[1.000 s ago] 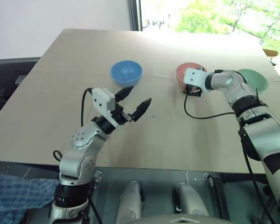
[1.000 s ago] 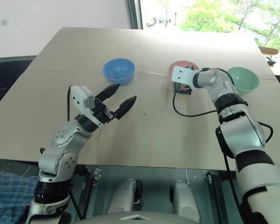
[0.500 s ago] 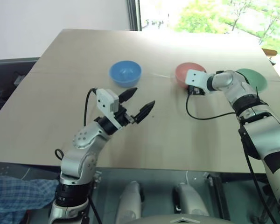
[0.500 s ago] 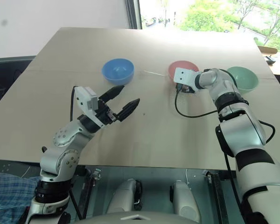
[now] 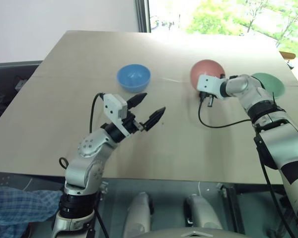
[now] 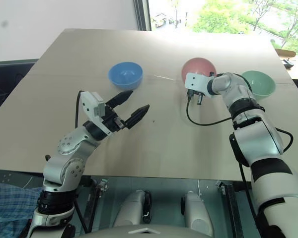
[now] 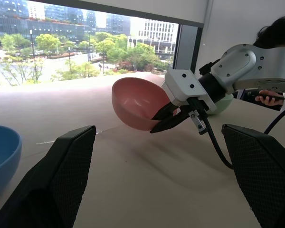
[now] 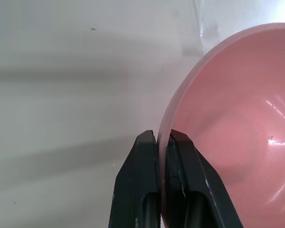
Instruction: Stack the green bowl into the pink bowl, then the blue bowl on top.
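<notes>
Right end effector (image 8: 163,142): clamped on the pink bowl's (image 5: 207,71) rim, tipping it on edge at upper right of the frame.
Left end effector (image 5: 148,108): fingers spread, empty, hovering mid-frame.
Green bowl (image 5: 271,83): far right on the table (image 5: 64,99).
Blue bowl (image 5: 133,77): upper centre.
Handling: light, stiff, slick plastic (thin rim suits pinching).

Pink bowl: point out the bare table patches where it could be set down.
Bare table lies left of the blue bowl, and across the near stretch between the open left hand and the right hand, shut on the pink bowl. It is crowded beside the green bowl.
</notes>
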You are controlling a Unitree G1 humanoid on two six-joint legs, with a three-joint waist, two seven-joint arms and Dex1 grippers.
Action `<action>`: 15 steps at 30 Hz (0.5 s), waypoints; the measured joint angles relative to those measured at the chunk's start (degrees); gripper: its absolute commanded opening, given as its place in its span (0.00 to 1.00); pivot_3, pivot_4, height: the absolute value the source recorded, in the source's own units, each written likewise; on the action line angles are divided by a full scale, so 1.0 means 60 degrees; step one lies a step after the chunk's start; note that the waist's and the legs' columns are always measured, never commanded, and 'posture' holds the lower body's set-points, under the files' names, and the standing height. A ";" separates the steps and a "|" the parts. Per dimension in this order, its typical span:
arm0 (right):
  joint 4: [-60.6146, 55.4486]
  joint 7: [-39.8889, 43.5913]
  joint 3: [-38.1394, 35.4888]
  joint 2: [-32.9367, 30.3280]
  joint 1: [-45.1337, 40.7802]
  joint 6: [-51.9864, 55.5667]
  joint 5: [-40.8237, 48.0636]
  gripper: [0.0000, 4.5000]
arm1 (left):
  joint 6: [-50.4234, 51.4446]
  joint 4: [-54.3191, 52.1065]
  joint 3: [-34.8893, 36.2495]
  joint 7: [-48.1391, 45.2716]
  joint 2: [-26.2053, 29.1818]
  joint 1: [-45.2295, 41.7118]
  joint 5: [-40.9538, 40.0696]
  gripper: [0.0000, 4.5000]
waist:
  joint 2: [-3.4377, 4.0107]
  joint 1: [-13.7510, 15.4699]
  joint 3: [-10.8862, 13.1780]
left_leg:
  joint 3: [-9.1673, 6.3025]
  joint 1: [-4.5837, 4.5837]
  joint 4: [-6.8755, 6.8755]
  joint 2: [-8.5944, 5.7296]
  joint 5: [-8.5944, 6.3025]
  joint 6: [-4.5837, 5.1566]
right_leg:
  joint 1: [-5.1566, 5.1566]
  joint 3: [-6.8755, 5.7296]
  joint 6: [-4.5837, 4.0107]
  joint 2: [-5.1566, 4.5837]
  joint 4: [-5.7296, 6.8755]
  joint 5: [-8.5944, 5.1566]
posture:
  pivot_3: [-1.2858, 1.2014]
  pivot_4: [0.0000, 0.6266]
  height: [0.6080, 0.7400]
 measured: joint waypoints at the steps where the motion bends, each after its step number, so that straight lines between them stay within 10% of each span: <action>1: -0.0341 0.0503 -0.0003 -0.0129 0.0074 -0.0068 0.0110 0.00 | -0.0001 0.0006 -0.0010 -0.0015 0.0002 -0.0008 0.0003 1.00 | 0.0002 0.0007 0.0001 | 0.0000 -0.0001 0.0000 0.0000 0.0000 0.0000 | -0.0001 0.0000 0.0000 0.0000 -0.0001 0.0000 | 0.52 0.24 1.00; 15: -1.1333 0.5873 -0.0015 -0.2643 0.3764 0.4175 0.2528 0.00 | -0.0015 0.0563 -0.0155 -0.0590 -0.0001 -0.0477 0.0009 1.00 | 0.0003 0.0018 0.0004 | -0.0009 0.0007 0.0010 0.0002 -0.0016 0.0026 | 0.0002 -0.0005 0.0001 0.0006 0.0011 0.0000 | 0.52 0.24 1.00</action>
